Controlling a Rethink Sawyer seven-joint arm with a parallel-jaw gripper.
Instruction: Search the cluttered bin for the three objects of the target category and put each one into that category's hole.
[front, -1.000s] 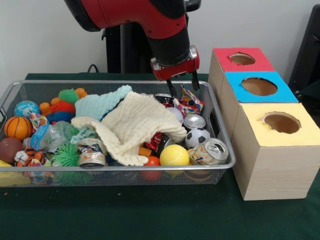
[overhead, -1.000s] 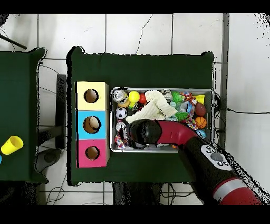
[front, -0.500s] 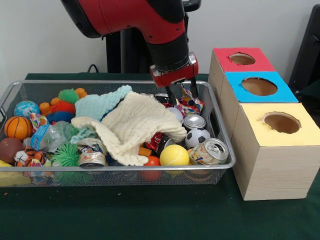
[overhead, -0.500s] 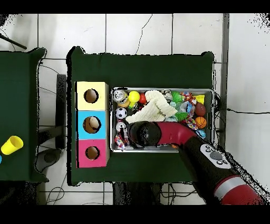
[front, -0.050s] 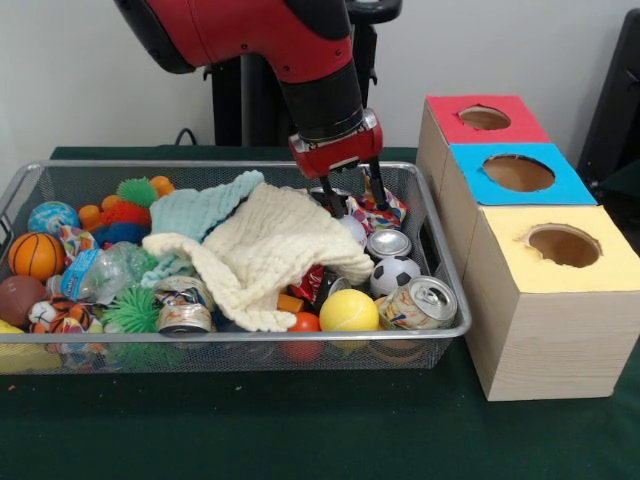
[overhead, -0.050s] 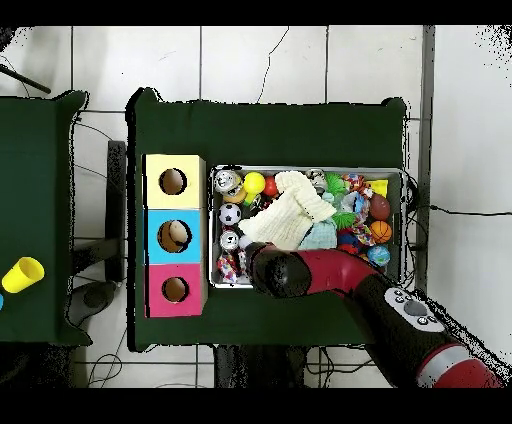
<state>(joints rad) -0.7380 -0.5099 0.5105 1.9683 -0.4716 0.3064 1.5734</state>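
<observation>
Risky spot: the end effector (front, -0.050s: 352, 196) is hanging with fingers spread wide and empty over the crinkled wrapper (front, -0.050s: 378, 212) at the bin's (front, -0.050s: 447, 290) far corner. 2 cans (front, -0.050s: 420, 302) are sitting nearby, and the cream cloth (front, -0.050s: 268, 250) could be snagging a finger.

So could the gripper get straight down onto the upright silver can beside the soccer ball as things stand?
Probably yes. The silver can stands with its top bare, nothing lying over it. The gripper, fingers apart, hangs just behind it. The soccer ball and cream cloth crowd its sides, so finger room looks tight.
</observation>
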